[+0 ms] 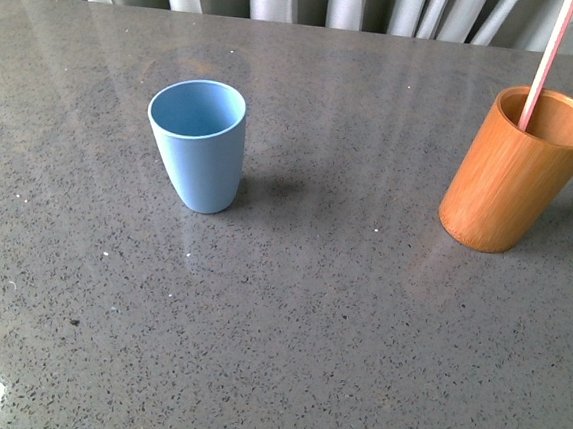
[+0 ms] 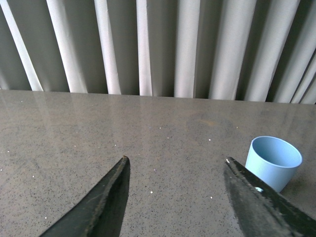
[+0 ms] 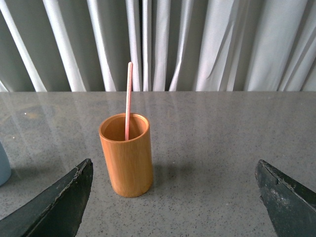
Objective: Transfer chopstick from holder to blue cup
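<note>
On the left of the grey desk (image 1: 306, 337), the blue cup (image 1: 197, 151) is standing upright and empty, its mouth open to the ceiling. Left jaws are hanging spread wide with nothing between them, facing the curtain (image 2: 182, 49) with the cup off to one side; by my judgement they are not needed for the pick. Well apart to the right, the holder (image 1: 510, 184) is standing upright, and the chopstick (image 1: 546, 62) is leaning inside it against the rim, most of its length sticking out above. Right jaws are likewise hanging released and empty, set back from the holder, which is showing between their two tips in the right wrist view.

Step in hand, as judged: reaching for the chopstick, with the transfer not yet begun. Doing it well is probably calling for closing on the exposed shaft above the rim, clear of the wooden wall and squarely across the stick, so it is not twisting in the grip. Lifting should be going up along the lean until the lower end is clearing the rim; dragging sideways too early is risking tipping the holder.
</note>
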